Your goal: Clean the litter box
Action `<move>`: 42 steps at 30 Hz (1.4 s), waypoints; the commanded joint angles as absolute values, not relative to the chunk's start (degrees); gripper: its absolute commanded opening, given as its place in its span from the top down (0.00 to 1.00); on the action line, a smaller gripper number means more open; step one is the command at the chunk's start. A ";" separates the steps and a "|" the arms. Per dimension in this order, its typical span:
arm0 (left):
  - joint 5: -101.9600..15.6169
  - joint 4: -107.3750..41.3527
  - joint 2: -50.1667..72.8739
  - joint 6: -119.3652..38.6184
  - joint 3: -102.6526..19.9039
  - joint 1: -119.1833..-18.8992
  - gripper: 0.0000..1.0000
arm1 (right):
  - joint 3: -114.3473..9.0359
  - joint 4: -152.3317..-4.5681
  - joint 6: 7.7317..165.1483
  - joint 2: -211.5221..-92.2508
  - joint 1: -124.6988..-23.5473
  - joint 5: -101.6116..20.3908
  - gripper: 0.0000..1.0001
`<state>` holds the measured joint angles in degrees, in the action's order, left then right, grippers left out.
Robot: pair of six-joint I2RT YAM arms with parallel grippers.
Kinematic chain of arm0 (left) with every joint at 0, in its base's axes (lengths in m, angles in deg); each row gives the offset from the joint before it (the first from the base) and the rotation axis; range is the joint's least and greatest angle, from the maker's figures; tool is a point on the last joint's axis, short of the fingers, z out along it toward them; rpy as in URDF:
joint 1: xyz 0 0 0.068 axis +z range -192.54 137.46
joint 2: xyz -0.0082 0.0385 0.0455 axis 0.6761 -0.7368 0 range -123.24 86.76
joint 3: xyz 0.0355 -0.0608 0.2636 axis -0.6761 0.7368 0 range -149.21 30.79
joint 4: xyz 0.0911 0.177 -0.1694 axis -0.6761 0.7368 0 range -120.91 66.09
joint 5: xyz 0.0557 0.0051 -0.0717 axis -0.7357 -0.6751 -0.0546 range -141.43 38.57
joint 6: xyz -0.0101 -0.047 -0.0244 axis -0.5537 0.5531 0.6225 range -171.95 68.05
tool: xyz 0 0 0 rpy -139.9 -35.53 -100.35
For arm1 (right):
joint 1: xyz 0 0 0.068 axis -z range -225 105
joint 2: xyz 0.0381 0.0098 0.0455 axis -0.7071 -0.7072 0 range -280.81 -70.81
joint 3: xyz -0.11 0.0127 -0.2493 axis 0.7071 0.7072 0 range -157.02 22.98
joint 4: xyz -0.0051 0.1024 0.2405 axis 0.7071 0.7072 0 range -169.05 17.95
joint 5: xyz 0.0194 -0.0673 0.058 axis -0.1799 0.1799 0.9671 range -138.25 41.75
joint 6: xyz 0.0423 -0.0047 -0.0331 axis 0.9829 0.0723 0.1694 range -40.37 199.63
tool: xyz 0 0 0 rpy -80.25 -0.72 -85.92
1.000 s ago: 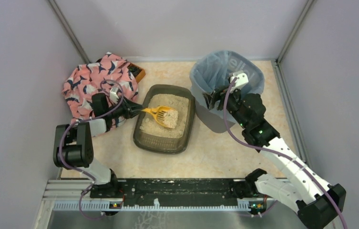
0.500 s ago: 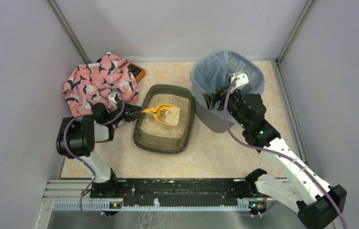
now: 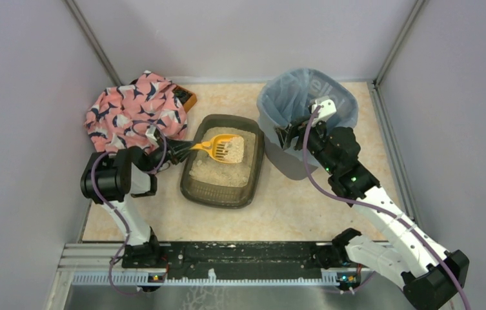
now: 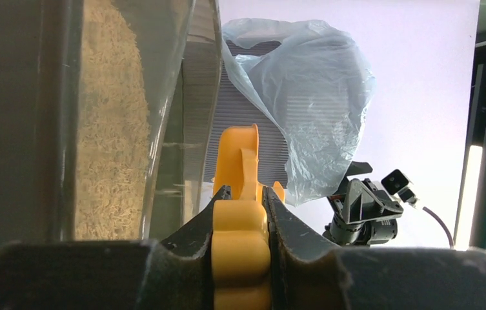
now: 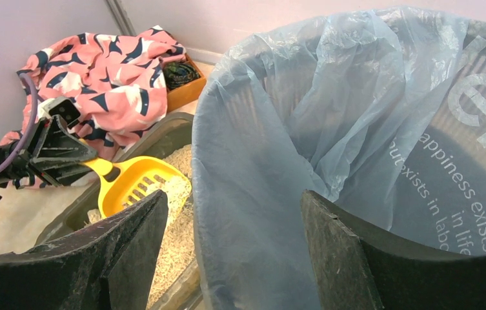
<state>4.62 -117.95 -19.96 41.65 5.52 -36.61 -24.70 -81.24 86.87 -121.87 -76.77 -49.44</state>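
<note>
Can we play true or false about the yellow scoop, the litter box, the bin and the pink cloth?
1. The left gripper holds the yellow scoop by its handle. True.
2. The bin has a blue bag inside. True.
3. The scoop is over the bin. False: it is over the litter box.
4. The pink cloth lies in the litter box. False: it lies outside, beside the box.
5. The right gripper is at the bin's rim, one finger outside and one inside. True.
</note>
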 commanded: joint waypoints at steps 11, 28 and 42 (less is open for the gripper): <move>4.78 -128.91 -21.68 42.42 5.05 -35.51 1.00 | -24.21 -75.04 86.04 -121.52 -77.16 -49.71 0.25; 4.31 -123.31 -17.14 36.89 10.00 -33.99 1.00 | -23.56 -76.08 86.34 -122.96 -77.16 -48.86 0.25; 3.02 -105.38 -6.83 27.65 8.14 -38.63 1.00 | -23.30 -76.46 86.50 -122.72 -77.16 -48.56 0.25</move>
